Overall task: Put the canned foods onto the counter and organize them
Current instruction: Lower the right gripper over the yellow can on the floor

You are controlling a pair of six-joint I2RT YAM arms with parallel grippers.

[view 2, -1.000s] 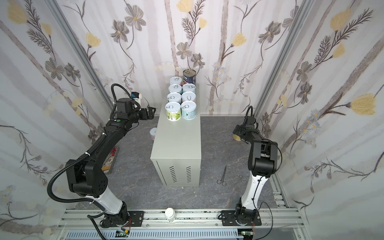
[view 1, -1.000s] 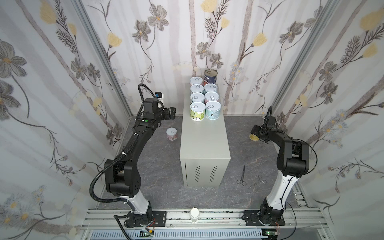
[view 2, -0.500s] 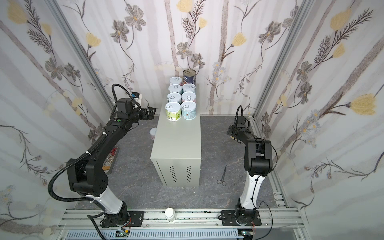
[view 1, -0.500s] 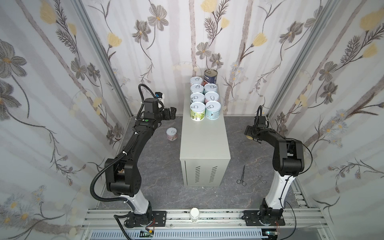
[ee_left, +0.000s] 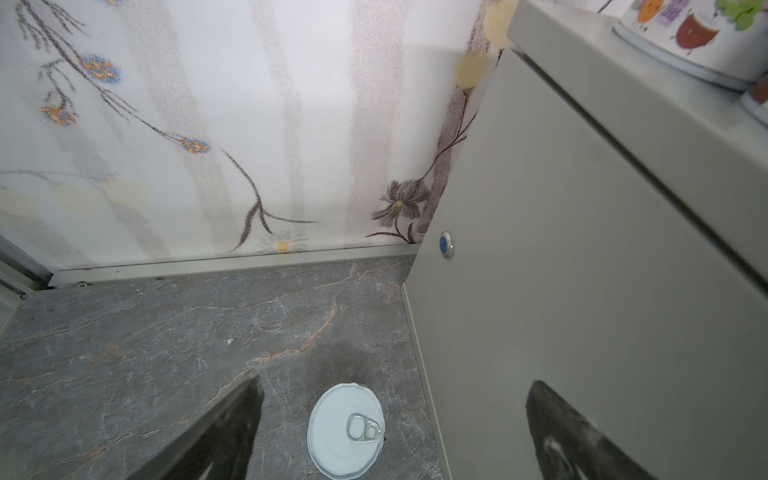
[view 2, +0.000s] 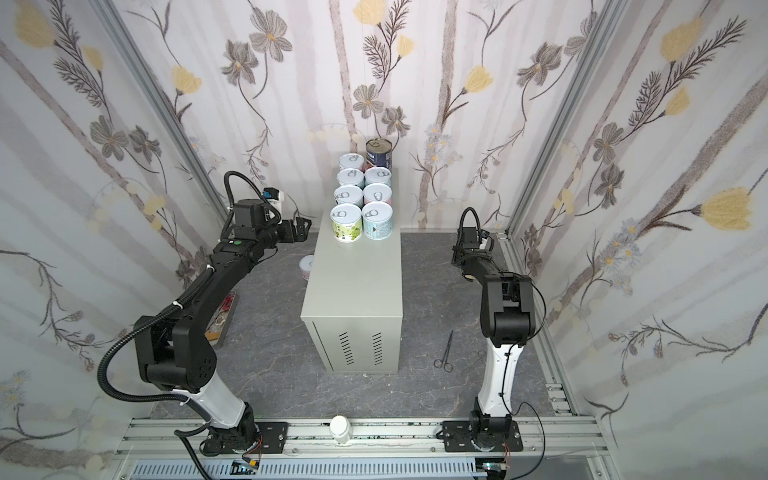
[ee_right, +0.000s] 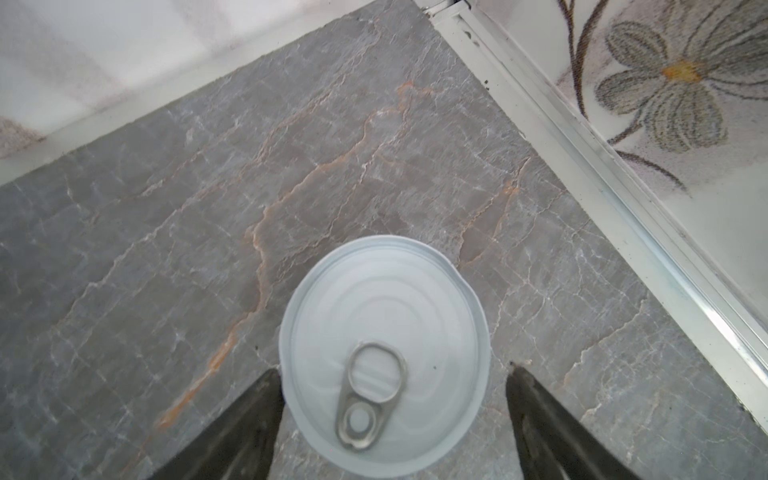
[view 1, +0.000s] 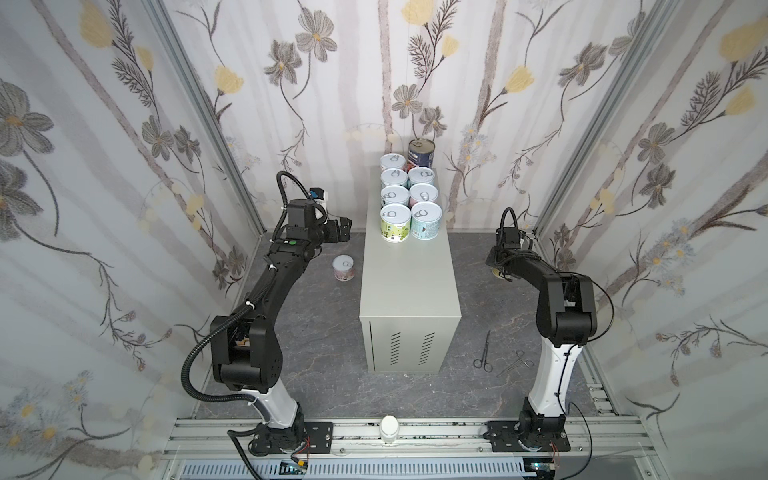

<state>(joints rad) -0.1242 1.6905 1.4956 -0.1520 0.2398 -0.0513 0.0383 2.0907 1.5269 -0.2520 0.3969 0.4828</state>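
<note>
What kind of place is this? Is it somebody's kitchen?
Probably not a real kitchen: it looks like a small robot test booth. Two black robot arms are bolted to a metal rail, flowered wall panels close it in, and a grey metal cabinet holds cans.

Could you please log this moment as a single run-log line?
left gripper: open, above left floor can, apart | right gripper: open, astride right floor can | counter: eight cans, two rows

Cans [view 1: 395, 195] on counter [view 1: 409, 282], lone can [view 1: 344, 269] left
</note>
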